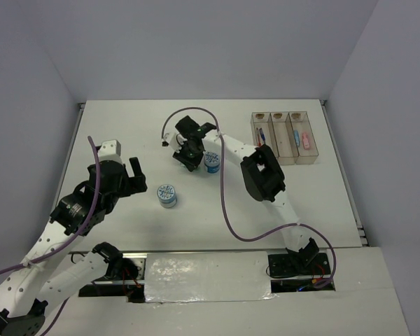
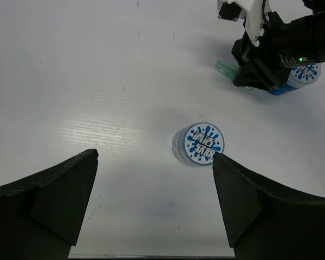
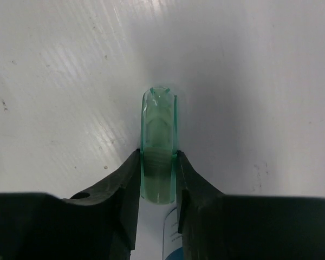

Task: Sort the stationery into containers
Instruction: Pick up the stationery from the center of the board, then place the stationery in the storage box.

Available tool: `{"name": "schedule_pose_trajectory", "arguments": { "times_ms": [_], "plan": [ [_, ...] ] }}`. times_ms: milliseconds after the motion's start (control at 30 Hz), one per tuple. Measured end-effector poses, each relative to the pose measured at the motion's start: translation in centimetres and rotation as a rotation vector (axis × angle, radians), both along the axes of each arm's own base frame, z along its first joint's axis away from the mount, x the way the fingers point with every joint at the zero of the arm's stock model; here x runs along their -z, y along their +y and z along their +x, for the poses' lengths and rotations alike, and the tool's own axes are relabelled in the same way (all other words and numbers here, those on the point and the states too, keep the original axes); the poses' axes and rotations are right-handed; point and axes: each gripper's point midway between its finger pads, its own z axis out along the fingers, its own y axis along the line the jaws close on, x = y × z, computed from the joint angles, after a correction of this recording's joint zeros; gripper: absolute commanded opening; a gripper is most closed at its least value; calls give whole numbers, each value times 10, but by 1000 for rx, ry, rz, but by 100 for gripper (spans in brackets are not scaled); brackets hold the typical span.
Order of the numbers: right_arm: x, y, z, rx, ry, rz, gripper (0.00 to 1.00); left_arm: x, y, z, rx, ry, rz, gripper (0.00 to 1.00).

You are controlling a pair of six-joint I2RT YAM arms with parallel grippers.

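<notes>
Mid-table (image 1: 126, 133), green clip (image 3: 158, 122) in right pincer (image 3: 158, 160)

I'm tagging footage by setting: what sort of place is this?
Probably a robotics lab test cell: white table boxed by blank walls, left arm and right arm bolted at its edge.

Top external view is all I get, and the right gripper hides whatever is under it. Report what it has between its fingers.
Observer: The right wrist view shows a green clip between the fingers of the right gripper, both pressed against its sides.
Operator: Now check the left gripper.
Observer: In the left wrist view the left gripper is wide open with nothing between its fingers. A small jar stands just ahead of it.
</notes>
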Motion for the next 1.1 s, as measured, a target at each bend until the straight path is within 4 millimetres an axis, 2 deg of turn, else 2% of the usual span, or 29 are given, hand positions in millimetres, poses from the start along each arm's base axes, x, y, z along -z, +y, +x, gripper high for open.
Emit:
{"name": "schedule_pose_trajectory", "arguments": {
  "times_ms": [33,200,300,367,433,533,600,633,667,700,733,767,800,867,933,1000,1100],
  "plan": [
    [0,1,0,-2,-5,2,0,0,0,0,2,0,-1,99],
    [-6,14,-6,-1,-25,82,0,0,-2,0,13,1,-5,99],
    [-29,27,-15,15,-41,220,0,0,-3,0,21,0,0,99],
    [-63,33,-16,43,-79,336,0,-1,-2,0,22,-1,2,99],
    [-114,33,-9,88,-161,446,0,-1,-2,0,23,-3,2,99],
    [-194,8,31,224,-376,526,0,-2,-2,-1,25,-8,-2,99],
    [-233,-28,72,359,-511,519,0,-4,-3,-1,28,-13,-7,99],
    [-243,-55,94,441,-564,497,0,-4,-3,-2,29,-15,-9,99],
    [-245,-79,110,514,-601,462,0,-5,-3,-2,34,-17,-13,99],
    [-240,-118,130,604,-627,415,0,-5,-4,-2,38,-17,-14,99],
    [-230,-151,142,680,-640,361,0,-6,-5,-3,43,-20,-18,99],
    [-213,-194,152,774,-648,286,0,-6,-5,-3,46,-21,-21,99],
    [-194,-233,155,858,-648,208,0,-7,-6,-3,49,-23,-24,99],
    [-154,-314,148,1021,-624,35,0,-7,-8,-3,58,-22,-29,99],
    [-124,-370,132,1134,-603,-104,0,-7,-9,-3,67,-23,-33,99],
    [-110,-402,119,1196,-591,-201,0,-6,-12,-2,79,-19,-31,99],
    [-110,-419,115,1234,-613,-256,0,-4,-15,-1,98,-7,-24,99]
  ]
}}
